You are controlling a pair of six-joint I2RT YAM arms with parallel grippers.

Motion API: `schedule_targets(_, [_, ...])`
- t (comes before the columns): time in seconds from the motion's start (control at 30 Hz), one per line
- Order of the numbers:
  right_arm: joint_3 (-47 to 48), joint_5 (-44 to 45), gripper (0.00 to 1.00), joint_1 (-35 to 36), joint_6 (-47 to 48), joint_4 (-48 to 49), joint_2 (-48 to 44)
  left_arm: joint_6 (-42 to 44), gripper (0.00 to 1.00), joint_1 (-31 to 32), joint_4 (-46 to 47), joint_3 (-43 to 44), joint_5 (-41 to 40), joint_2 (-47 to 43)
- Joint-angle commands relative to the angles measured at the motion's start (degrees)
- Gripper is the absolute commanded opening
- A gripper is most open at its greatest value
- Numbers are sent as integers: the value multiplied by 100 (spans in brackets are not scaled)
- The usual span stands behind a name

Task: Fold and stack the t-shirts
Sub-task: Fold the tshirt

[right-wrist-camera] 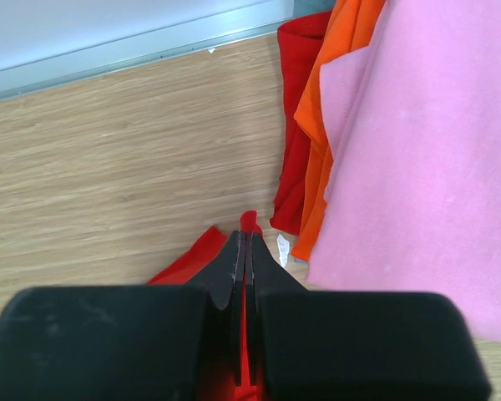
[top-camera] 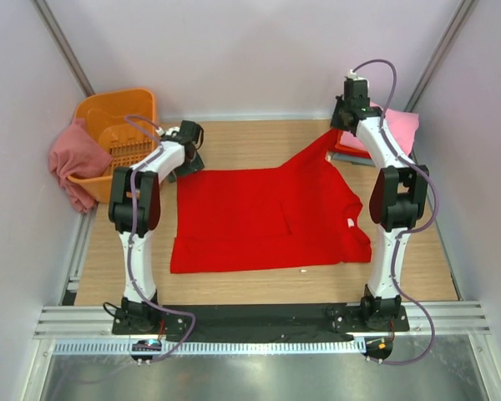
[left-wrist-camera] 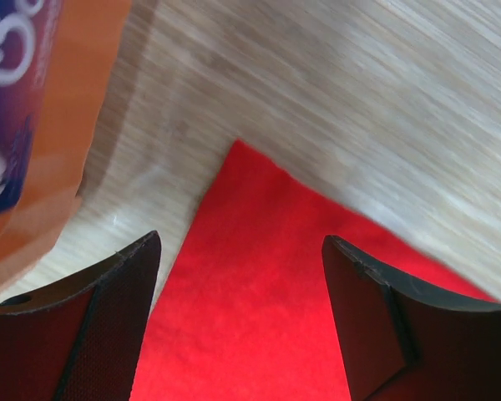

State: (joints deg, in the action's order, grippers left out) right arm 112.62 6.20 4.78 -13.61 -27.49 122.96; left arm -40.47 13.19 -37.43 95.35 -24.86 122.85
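A bright red t-shirt (top-camera: 267, 219) lies spread across the middle of the table. One part of it is pulled up in a peak toward the back right, where my right gripper (top-camera: 338, 132) is shut on the cloth (right-wrist-camera: 249, 221). My left gripper (top-camera: 188, 163) hovers over the shirt's far left corner (left-wrist-camera: 242, 309). Its jaws stand open on either side of that corner, with nothing clamped. At the back right lies a pile of shirts, light pink (right-wrist-camera: 426, 150) on top, orange-red (right-wrist-camera: 334, 92) under it and a red one (right-wrist-camera: 296, 125) below.
An orange slotted basket (top-camera: 117, 125) stands at the back left, close beside my left gripper, with a dusty rose shirt (top-camera: 73, 163) draped over its left rim. Side walls close in the table. Bare wood (top-camera: 259, 138) shows behind the red shirt.
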Motion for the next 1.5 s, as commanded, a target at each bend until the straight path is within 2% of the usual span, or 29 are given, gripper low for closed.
schedule_targets(0.0, [-20,-48,1,-56,42,208,-553,-128,78,-1,8,457,-19,178])
schedule_targets(0.4, [-170,-163,1,-56,25,314,-562,-277,76,-124,148,660,-27,653])
schedule_targets(0.6, [-188,-198,1,-64,16,323,-545,-295,69,-132,210,748,-45,863])
schedule_targets(0.77, [-196,-215,1,-82,25,331,-553,-304,54,-124,219,818,51,987])
schedule_targets(0.8, [-196,-215,1,-91,25,323,-545,-304,48,-124,227,810,60,995])
schedule_targets(0.97, [-196,-259,1,-82,16,332,-545,-295,37,-133,236,766,131,952])
schedule_targets(1.07, [-188,-329,1,-91,7,332,-545,-251,25,-124,236,739,122,925])
schedule_targets(1.1, [-179,-347,1,-82,-10,349,-553,-242,17,-132,227,731,113,899])
schedule_targets(1.23, [-100,-540,1,-91,-54,332,-553,-181,11,-133,201,722,166,794])
schedule_targets(1.3, [-21,-918,1,-82,-89,331,-553,-119,10,-124,175,730,175,697])
schedule_targets(1.37, [6,-1076,1,-82,-168,340,-580,-76,17,-124,113,748,192,635])
schedule_targets(1.4, [23,-1138,1,-91,-195,340,-597,-49,37,-124,87,766,210,609])
schedule_targets(1.47, [41,-1165,1,-82,-230,314,-641,12,62,-124,52,774,219,548])
